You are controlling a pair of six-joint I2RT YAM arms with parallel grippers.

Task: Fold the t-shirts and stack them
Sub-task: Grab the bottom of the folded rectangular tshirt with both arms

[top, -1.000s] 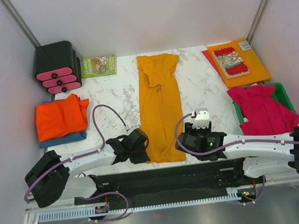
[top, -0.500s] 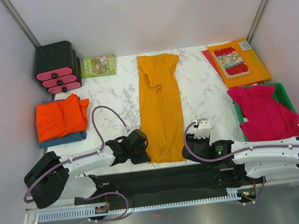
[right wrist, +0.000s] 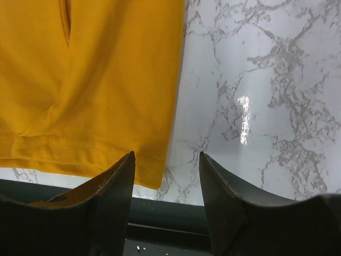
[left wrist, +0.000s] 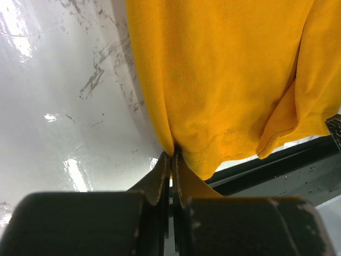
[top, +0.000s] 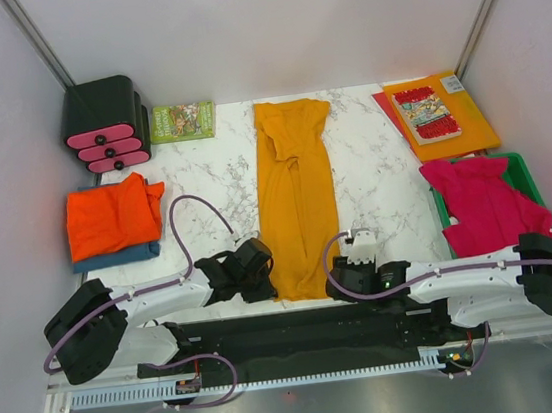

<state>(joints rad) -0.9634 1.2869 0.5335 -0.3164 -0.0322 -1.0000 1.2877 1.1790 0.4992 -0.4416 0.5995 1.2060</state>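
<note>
Marbled white worktop point(top: 372, 169). The left end effector point(left wrist: 171, 160) is clenched on the near-left hem corner of the mustard t-shirt point(top: 298, 194). The right end effector point(right wrist: 166, 159), released, straddles its near-right corner. The shirt lies lengthwise mid-worktop; it looks light and limp, best pinched at the hem corners.

The top external view looks steeply down from above and behind the arms, taking in the whole marble table point(top: 372, 169), with the arm bases along the bottom of the frame. Each wrist view sits low and very close to the tabletop, looking out past its own fingertips at the bottom edge: the left gripper point(left wrist: 171, 157) and the right gripper point(right wrist: 166, 157). Both show the near hem of the mustard t-shirt point(left wrist: 224, 80), one corner each, and that hem lies at lower centre of the top view.
</note>
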